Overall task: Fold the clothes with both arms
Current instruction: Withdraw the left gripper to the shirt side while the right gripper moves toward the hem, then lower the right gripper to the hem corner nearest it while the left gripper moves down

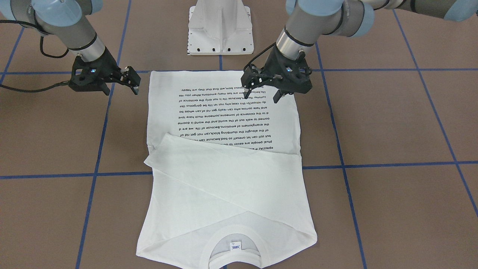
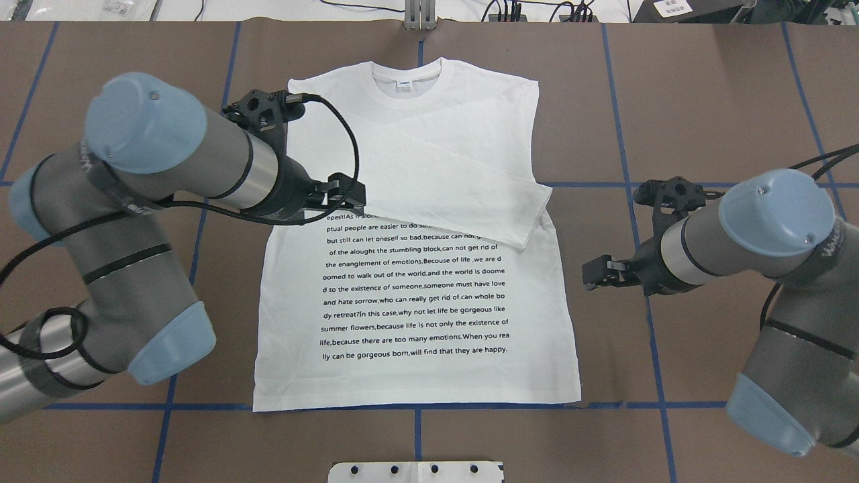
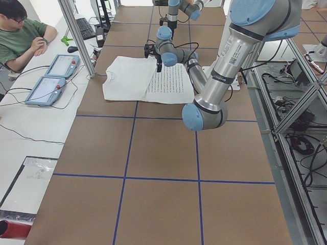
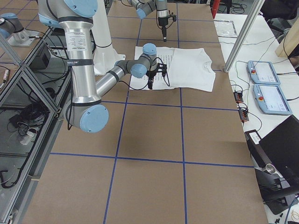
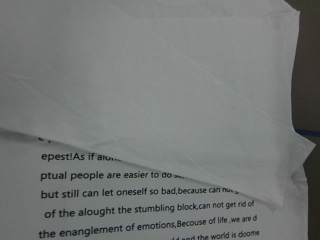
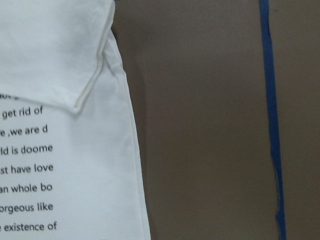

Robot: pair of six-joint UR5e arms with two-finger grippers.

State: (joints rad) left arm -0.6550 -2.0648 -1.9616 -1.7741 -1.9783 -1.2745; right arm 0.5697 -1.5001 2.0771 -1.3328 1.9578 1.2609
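Note:
The white long-sleeved T-shirt (image 2: 416,295) lies flat on the brown table with its printed text facing up and its collar (image 2: 406,77) at the far side. Both sleeves are folded across the chest, and the upper sleeve's cuff (image 2: 530,228) ends near the shirt's right edge. My left gripper (image 2: 345,192) hovers open over the shirt's left edge, where the folded sleeve meets the text, and holds nothing. My right gripper (image 2: 597,274) stands open over bare table just right of the shirt, level with the middle lines of text. In the front-facing view the left gripper (image 1: 261,93) is over the hem end and the right gripper (image 1: 133,80) is beside the shirt.
The white pedestal base (image 1: 220,30) stands at the robot's side of the table, close to the shirt's hem. Blue tape lines (image 2: 631,184) cross the brown surface. A seated person (image 3: 20,35) and two teach pendants (image 3: 51,76) are at a side table beyond the collar end.

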